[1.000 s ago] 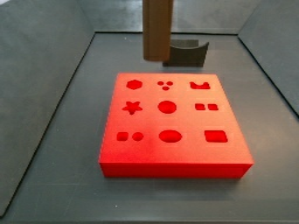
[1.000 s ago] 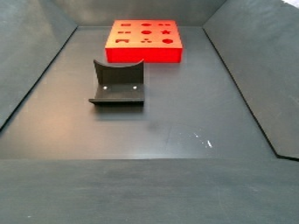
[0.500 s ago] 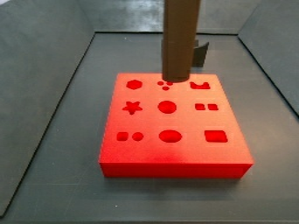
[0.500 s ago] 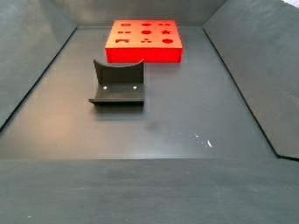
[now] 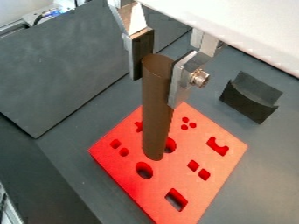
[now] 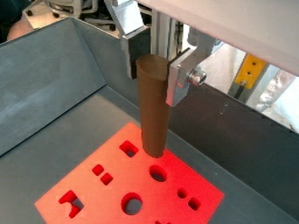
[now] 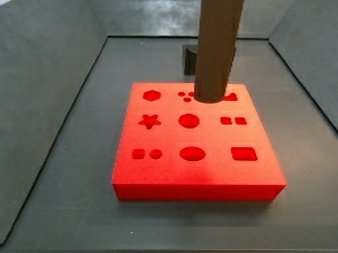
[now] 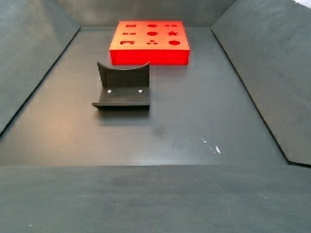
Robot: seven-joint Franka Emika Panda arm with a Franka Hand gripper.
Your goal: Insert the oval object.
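The oval object [image 5: 153,109] is a long brown peg that hangs upright between my gripper's [image 5: 162,74] silver fingers [image 5: 187,80], which are shut on its upper end; both wrist views show this [image 6: 156,77]. The peg [image 6: 152,114] hangs above the red block [image 6: 111,188]. In a side view the peg [image 7: 218,49] comes down from the top edge, and its lower end stands in front of the block's [image 7: 199,178] far row of holes. The oval hole [image 7: 193,154] is in the near row. The gripper itself is out of frame in both side views.
The dark fixture [image 8: 123,86] stands on the grey floor apart from the red block [image 8: 151,43]; it also shows in a wrist view [image 5: 251,94] and partly behind the peg in a side view [image 7: 192,57]. Grey walls enclose the floor. The block [image 5: 198,175] has several differently shaped holes.
In a side view the peg has moved to the right and its lower end has come lower, from behind the block to in front of its far row. The block and the fixture have not moved.
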